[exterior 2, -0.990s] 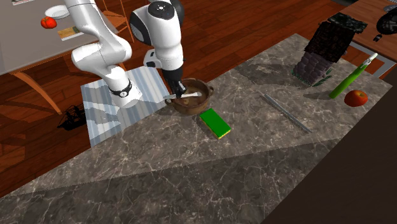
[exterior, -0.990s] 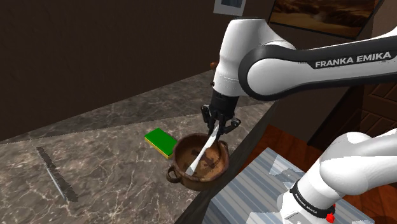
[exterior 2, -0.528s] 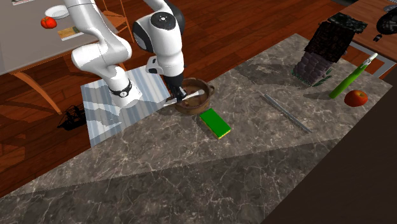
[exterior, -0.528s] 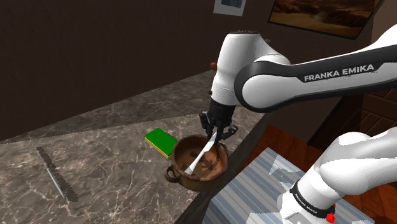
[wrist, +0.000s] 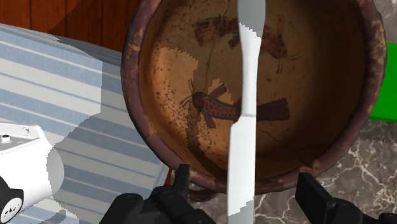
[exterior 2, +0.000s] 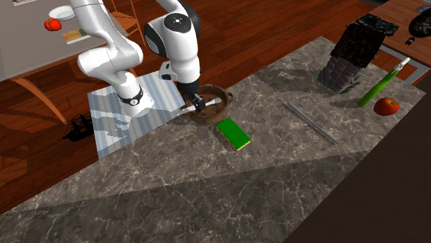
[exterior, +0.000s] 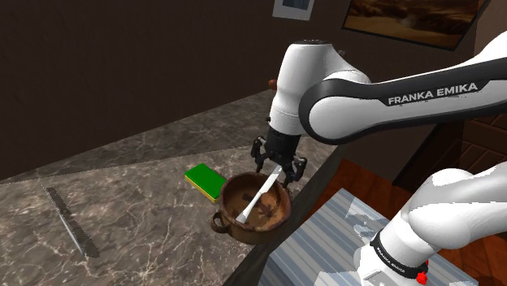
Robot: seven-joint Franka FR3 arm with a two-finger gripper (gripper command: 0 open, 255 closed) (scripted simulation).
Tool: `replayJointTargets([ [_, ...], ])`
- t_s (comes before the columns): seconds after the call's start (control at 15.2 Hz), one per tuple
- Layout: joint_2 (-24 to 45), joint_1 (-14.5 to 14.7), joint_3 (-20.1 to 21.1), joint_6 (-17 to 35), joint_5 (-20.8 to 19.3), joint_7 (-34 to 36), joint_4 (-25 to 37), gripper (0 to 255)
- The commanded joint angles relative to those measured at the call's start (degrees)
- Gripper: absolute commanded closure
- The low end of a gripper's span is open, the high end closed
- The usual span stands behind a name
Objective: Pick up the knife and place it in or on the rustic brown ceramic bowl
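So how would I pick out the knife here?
Start at the grey marbled counter, then its edge by the white arm, where a brown bowl sits. The knife is the slim pale strip lying slanted inside it, beneath the black gripper; its neighbour is a flat green block.

The arm (exterior: 305,81) is built of glossy white, rounded shells joined by dark grey bands. One band carries white FRANKA EMIKA lettering (exterior: 439,87). Toward five o'clock in the shoulder view, a black collar (exterior: 396,258) bears small white print, with a red mark (exterior: 421,276) just below it. The jaws are all black and blocky.
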Motion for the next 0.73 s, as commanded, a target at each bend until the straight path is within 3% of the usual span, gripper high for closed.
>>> replayJointTargets([
  [0.0, 0.01, 0.01, 0.01, 0.0, 0.01, 0.0, 0.0, 0],
  [0.13, -0.02, 0.02, 0.01, 0.01, 0.02, 0.0, -0.04, 0],
  [0.4, -2.75, -0.03, -2.39, -8.06, -0.99, -0.07, 5.3, 0],
  [0.66, -2.75, -0.01, -2.4, -8.06, -1.0, -0.07, 5.29, 0],
])
